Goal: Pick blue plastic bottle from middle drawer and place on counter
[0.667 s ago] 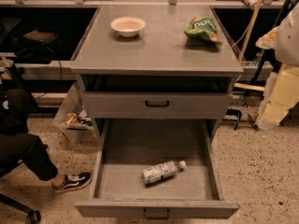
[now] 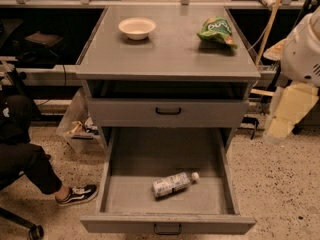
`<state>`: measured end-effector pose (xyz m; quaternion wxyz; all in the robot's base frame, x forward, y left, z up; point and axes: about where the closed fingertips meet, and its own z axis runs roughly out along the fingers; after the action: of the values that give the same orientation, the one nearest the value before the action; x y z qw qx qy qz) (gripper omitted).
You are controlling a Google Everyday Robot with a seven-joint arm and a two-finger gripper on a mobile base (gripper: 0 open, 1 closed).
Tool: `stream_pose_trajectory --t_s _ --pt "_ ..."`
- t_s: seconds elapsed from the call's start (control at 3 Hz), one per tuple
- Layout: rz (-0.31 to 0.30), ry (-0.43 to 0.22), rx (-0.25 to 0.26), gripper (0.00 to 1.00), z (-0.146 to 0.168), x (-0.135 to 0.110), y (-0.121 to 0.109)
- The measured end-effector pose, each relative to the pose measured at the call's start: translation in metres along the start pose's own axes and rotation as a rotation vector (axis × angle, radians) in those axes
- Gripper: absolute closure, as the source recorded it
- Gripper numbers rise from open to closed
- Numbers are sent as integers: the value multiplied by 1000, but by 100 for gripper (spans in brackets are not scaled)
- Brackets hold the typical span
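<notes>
Blue plastic bottle (image 2: 172, 184), 1, lies in middle drawer (image 2: 125, 223); 1 gripper (image 2: 290, 115) far right, state unclear.

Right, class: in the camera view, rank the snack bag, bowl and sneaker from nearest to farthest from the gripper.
The gripper hangs right of the counter.
1. snack bag, counter's right side
2. bowl, counter's left side
3. sneaker, floor, far left

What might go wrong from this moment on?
The blue plastic bottle lies on its side, slanted, in the middle drawer, so it may roll under a grasp. The gripper hangs at the view's right, outside the drawer; reaching in, it might clip the drawer's side wall or the closed drawer above.
</notes>
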<state>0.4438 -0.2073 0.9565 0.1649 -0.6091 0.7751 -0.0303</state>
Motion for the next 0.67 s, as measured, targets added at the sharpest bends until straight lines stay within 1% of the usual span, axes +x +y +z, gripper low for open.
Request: stream_pose_trajectory --t_s 0.33,0.67 --pt "-31 -67 -75 0 78 -23 15" --pt "-37 -111 -177 0 183 -55 46"
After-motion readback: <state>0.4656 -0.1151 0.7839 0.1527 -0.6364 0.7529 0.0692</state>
